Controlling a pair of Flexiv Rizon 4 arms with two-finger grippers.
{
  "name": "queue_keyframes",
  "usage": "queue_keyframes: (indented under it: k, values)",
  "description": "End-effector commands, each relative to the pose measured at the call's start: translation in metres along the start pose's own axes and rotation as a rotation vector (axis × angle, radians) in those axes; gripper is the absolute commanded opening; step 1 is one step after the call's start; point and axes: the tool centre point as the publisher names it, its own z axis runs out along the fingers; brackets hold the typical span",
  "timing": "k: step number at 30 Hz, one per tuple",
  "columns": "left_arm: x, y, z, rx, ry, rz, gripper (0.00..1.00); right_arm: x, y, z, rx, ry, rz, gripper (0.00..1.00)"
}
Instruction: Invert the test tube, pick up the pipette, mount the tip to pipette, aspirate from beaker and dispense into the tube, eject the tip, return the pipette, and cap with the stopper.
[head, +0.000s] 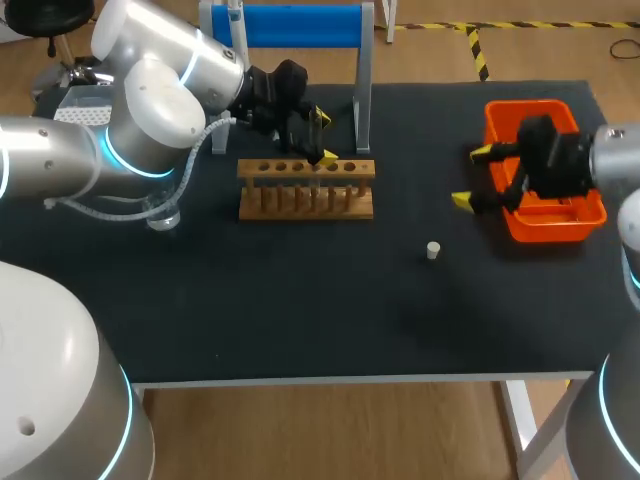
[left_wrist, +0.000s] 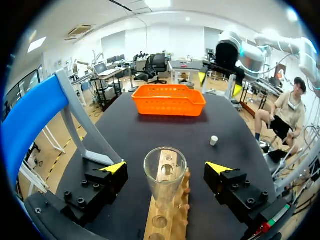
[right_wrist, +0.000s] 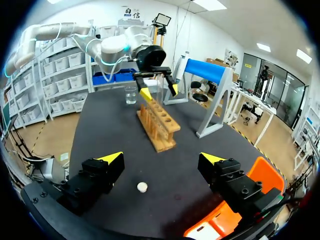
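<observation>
Left gripper (left_wrist: 166, 168) hung spread either side of the test tube (left_wrist: 165, 176), touching nothing.
Looked like thin, slick, brittle glass: best pinched gently below the rim. Right gripper (right_wrist: 161, 159) gaped too.

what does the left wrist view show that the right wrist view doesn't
Only the left wrist view: the open mouth of the test tube, standing in the rack between the open fingers of the left gripper. Only the right wrist view: the beaker beyond the rack, and that gripper seen from outside. Both: rack, white stopper, orange basket, blue stand.
</observation>
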Motion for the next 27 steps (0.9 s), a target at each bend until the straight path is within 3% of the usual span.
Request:
queue_keyframes:
  k: [1, 6, 27]
  values:
    - [-0.001, 0.000, 0.000, -0.001, 0.003, 0.001, 1.00, 0.014, -0.018, -0.002, -0.011, -0.038, -0.001, 1.00]
    - [-0.001, 0.000, 0.000, -0.001, 0.003, 0.001, 1.00, 0.026, -0.041, 0.003, 0.067, -0.035, -0.007, 1.00]
    - [-0.001, 0.000, 0.000, -0.001, 0.003, 0.001, 1.00, 0.026, -0.041, 0.003, 0.067, -0.035, -0.007, 1.00]
